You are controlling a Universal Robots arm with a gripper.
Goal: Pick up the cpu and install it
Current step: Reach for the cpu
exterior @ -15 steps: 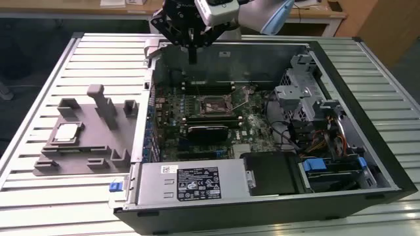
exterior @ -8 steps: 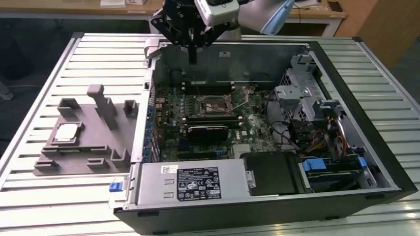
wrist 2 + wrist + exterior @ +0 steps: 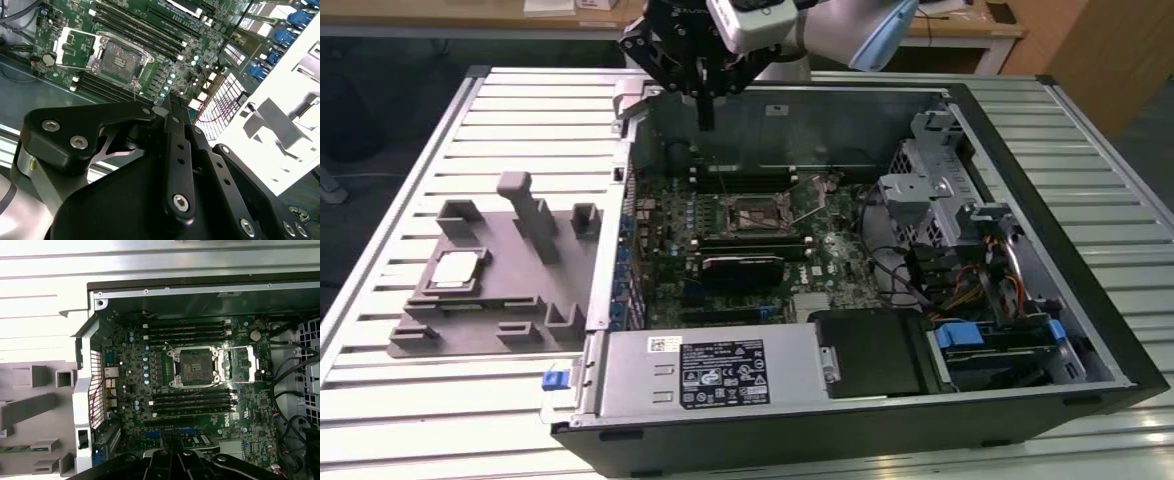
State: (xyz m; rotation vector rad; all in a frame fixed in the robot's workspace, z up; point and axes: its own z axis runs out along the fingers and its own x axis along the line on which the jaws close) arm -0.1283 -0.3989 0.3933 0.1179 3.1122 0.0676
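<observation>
1. Arm hangs vertical at the exterior view's top centre, end effector (image 3: 706, 122) over the computer case's (image 3: 854, 125) far wall.
2. Fingers pressed together, empty.
3. The cpu (image 3: 456, 270) sits in the grey fixture (image 3: 520, 305), mid-left.

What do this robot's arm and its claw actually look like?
The arm is a smooth, pale silver-grey tube with a light blue cap. A white box sits near its wrist. The gripper is matt black, built from flat, rounded link plates joined by shiny silver screws, and it narrows to a slim black tip.
</observation>
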